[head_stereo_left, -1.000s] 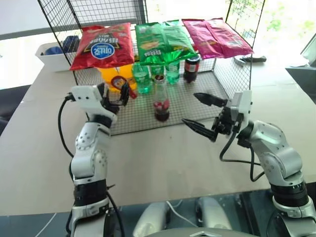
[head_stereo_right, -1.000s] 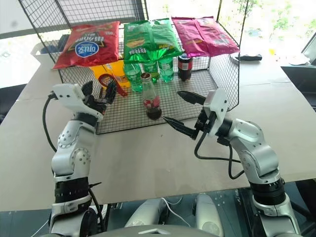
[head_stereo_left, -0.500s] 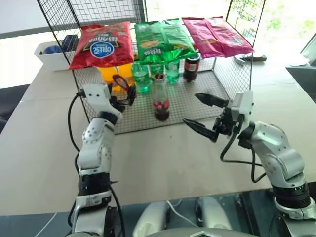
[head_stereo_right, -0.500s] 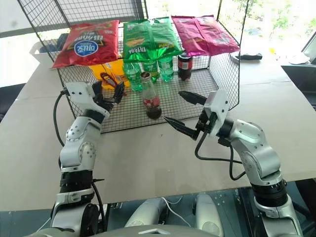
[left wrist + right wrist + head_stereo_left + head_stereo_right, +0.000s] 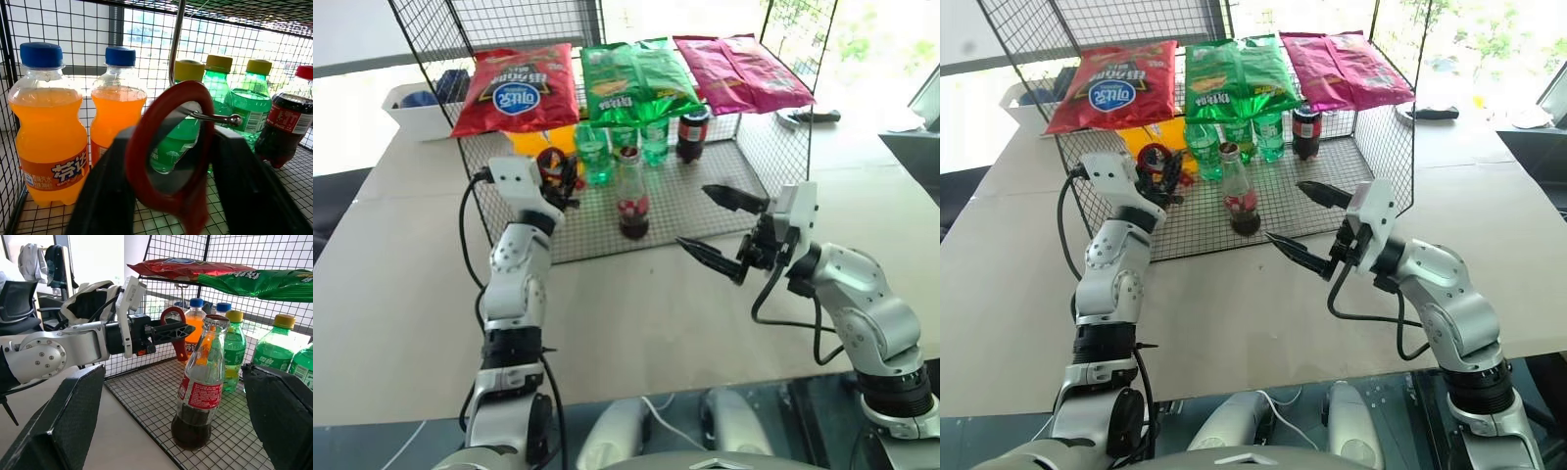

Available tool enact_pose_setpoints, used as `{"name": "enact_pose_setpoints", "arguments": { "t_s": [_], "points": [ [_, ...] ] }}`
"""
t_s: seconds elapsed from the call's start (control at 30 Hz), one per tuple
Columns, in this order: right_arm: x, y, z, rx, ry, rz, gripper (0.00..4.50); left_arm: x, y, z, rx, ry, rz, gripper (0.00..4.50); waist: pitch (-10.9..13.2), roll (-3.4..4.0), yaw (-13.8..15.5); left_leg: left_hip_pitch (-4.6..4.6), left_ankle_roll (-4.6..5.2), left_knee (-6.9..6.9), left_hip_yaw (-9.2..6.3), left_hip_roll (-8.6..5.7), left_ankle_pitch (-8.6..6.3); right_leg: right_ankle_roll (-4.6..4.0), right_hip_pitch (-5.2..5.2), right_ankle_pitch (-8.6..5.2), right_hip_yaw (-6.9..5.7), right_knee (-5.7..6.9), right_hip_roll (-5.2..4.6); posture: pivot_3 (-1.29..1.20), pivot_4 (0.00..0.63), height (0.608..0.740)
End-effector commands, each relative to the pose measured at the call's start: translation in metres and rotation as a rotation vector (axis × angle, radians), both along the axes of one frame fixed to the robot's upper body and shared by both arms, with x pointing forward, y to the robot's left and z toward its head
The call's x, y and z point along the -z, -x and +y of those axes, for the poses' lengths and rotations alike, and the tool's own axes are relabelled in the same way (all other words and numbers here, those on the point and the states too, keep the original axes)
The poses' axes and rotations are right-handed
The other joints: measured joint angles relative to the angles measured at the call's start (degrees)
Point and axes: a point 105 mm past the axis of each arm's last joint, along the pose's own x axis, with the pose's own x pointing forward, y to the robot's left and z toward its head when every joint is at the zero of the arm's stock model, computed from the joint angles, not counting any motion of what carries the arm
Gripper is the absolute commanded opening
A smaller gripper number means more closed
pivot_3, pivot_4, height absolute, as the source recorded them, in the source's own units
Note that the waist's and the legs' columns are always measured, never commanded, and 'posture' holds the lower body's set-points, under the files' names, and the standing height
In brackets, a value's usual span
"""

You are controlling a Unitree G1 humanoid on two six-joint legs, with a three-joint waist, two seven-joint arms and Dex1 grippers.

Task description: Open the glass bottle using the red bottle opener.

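Red bottle opener (image 5: 171, 152) hanging from a metal hook (image 5: 215, 118) inside the wire rack (image 5: 773, 147), upper left of centre in the left eye view, long axis vertical, ring head uppermost. Left gripper (image 5: 171, 196) straddling the handle, black fingers (image 5: 105, 191) closed most of the way onto it; firm hold not certain. Glass bottle (image 5: 632, 201) upright at frame centre on the rack floor, still capped, lying between both arms. Right gripper (image 5: 720, 227) lower right of the bottle, spread wide, empty, nearer the bottle. Judged next: lifting the opener off the hook.
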Motion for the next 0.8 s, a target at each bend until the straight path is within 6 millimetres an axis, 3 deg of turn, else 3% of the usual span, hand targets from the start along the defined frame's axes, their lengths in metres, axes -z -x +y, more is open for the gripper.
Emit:
{"name": "enact_pose_setpoints", "arguments": {
  "t_s": [0.03, 0.07, 0.27, 0.57, 0.8],
  "points": [
    [-0.012, 0.007, 0.000, -0.009, -0.014, -0.054, 4.50, -0.009, 0.003, -0.001, -0.002, -0.014, -0.046, 0.27, 0.00, 0.00, 0.00, 0.00, 0.00, 0.00, 0.00, 0.00, 0.00, 0.00, 0.00, 0.00, 0.00, 0.00, 0.00, 0.00, 0.150, 0.734],
    [-0.012, 0.007, 0.000, -0.008, -0.013, -0.054, 4.50, -0.009, 0.003, -0.001, -0.001, -0.014, -0.046, 0.08, 0.00, 0.00, 0.00, 0.00, 0.00, 0.01, 0.00, 0.00, 0.00, 0.00, 0.00, 0.00, 0.00, 0.01, 0.00, 0.00, 0.150, 0.734],
    [-0.012, 0.006, -0.001, -0.006, -0.011, -0.052, 4.50, -0.010, 0.006, -0.004, 0.014, -0.004, -0.055, 0.08, 0.00, 0.00, 0.00, 0.00, 0.00, 0.03, 0.00, 0.00, 0.00, 0.00, 0.01, 0.00, -0.01, 0.03, 0.00, 0.00, 0.150, 0.734],
    [-0.011, 0.003, -0.002, 0.002, -0.004, -0.051, 4.50, -0.033, 0.029, -0.019, 0.193, 0.189, -0.156, 0.08, 0.00, 0.00, -0.03, -0.02, 0.00, 0.05, -0.02, 0.00, 0.00, 0.00, 0.00, 0.00, -0.02, 0.03, -0.01, 0.00, 0.150, 0.734],
    [-0.011, 0.002, -0.003, 0.007, -0.004, -0.048, 4.50, -0.024, 0.043, -0.032, 0.350, 0.331, -0.087, 0.08, -0.01, -0.01, -0.05, 0.00, 0.00, 0.06, -0.01, 0.00, 0.00, 0.00, 0.01, 0.00, -0.01, 0.05, 0.00, 0.00, 0.150, 0.734]
  ]
}}
